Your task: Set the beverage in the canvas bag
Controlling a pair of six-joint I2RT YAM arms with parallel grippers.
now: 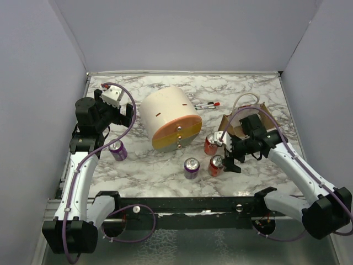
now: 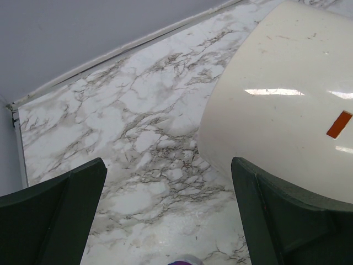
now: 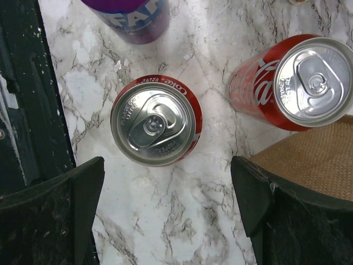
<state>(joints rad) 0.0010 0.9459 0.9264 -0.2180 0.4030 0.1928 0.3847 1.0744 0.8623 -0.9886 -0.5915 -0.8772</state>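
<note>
1. Right jaws, seen in the right wrist view, are spread wide and grip nothing. They hang over the white-grey marble surface [image 3: 215, 221].
2. An upright red Coke can with a silver pull-tab top [image 3: 156, 120] [image 1: 215, 165] sits just ahead of the open right jaws, roughly centred on the gap. It touches neither finger.
3. A second red Coke can [image 3: 298, 83] [image 1: 210, 145] stands just beside the first, close to the bag corner. I cannot tell whether it touches the bag.
4. The small boxy tan-brown canvas bag [image 1: 234, 124] [image 3: 314, 165] has thin pale loop handles. It sits on the surface at the right, partly under the right arm [image 1: 287, 157]. The top view shows its mouth facing up, and no can shows in the part of the mouth left uncovered.
5. A purple can with a silver top [image 1: 191, 168] [image 3: 129, 16] stands near the first red can, on the side away from the bag.
6. Another purple can [image 1: 117, 150] stands on the left side, near the left arm [image 1: 83, 165].
7. Left jaws, seen in the left wrist view, are wide open and empty. They are raised above the surface, just beside the large cream cylinder with an orange end face [image 2: 287, 105] [image 1: 170, 118].
8. The cylinder lies on its side mid-surface, well apart from the bag.
9. A small pen-like item with a red tip [image 1: 207, 105] lies to the right of the cylinder. It is too small to make out further.
</note>
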